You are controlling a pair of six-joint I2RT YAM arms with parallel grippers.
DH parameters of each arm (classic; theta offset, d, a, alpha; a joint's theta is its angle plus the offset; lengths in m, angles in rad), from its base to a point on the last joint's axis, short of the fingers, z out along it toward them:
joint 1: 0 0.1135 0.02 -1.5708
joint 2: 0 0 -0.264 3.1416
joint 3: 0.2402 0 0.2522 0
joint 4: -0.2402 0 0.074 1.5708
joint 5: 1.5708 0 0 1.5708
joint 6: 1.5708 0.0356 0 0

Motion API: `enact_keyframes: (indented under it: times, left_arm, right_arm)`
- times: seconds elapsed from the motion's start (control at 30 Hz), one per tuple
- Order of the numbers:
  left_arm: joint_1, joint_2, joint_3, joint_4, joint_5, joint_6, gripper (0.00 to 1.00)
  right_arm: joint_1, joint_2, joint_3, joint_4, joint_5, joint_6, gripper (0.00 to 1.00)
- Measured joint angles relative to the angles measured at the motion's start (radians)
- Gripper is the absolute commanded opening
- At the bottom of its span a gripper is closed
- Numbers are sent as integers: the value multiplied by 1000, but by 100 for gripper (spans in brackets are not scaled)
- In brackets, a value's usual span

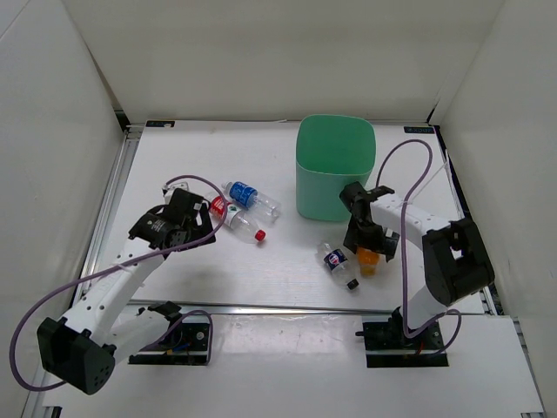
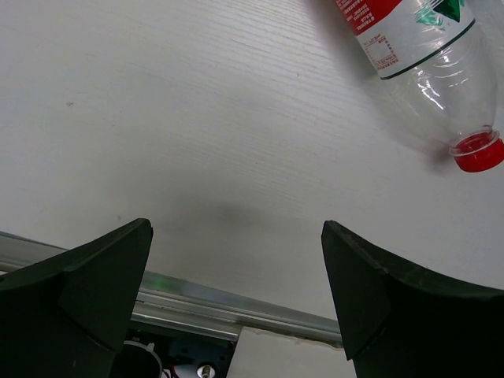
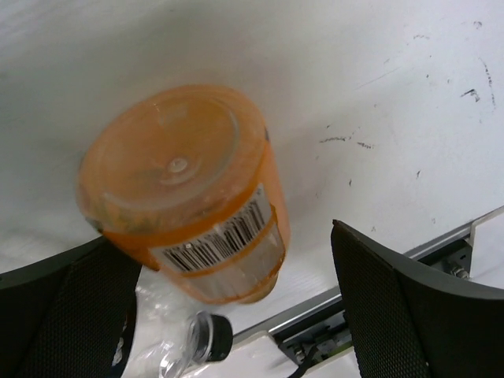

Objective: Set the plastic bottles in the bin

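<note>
1. The tabletop (image 1: 261,287) carried all four bottles, each near the bin but none in it.
2. The bin (image 1: 335,196) stood upright on the far side, right of centre. Its mouth was open and no bottle showed inside.
3. The right claw (image 3: 228,236) was released, with its jaws spread wide to either side of the orange bottle (image 3: 189,197), just in front of the bin. I judged this to be the step in hand: lining up on the first bottle, with the grasp not yet made.
4. The left claw (image 2: 236,228) was also released and hung over bare tabletop with nothing between its jaws. It would need to reach further to take the red bottle.
5. The red bottle (image 2: 417,47) lay on its side just beyond the left claw, cap pointing away from it. The blue bottle (image 1: 251,196) lay close beside it, left of the bin.
6. The dark bottle (image 1: 339,263) lay just beside the orange one, and its black cap showed in the right wrist view.
7. The orange bottle sat nearer one finger, with a clear gap to the other. The next move probably called for centring, closing firmly, lifting above the rim, then carrying it over the bin, all without knocking the dark bottle.
</note>
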Motion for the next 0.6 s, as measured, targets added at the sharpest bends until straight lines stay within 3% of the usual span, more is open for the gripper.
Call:
enact_keyframes:
  times: [0.17,0.3,0.47,0.6]
  left_arm:
    - [0,18,0,0,-2,0,100]
    - [0,30,0,0,-2,0,100]
    - [-1,38,0,0,-4,0,100]
    - [-1,43,0,0,-8,0,100]
  right_arm:
    - [-30,0,-76,48,-12,-12,93]
    - [-64,-24,-117,80,-33,-26,64]
    - [-101,-59,-121,54,-30,14,57]
    - [-121,-126,-47,-85,17,90,48]
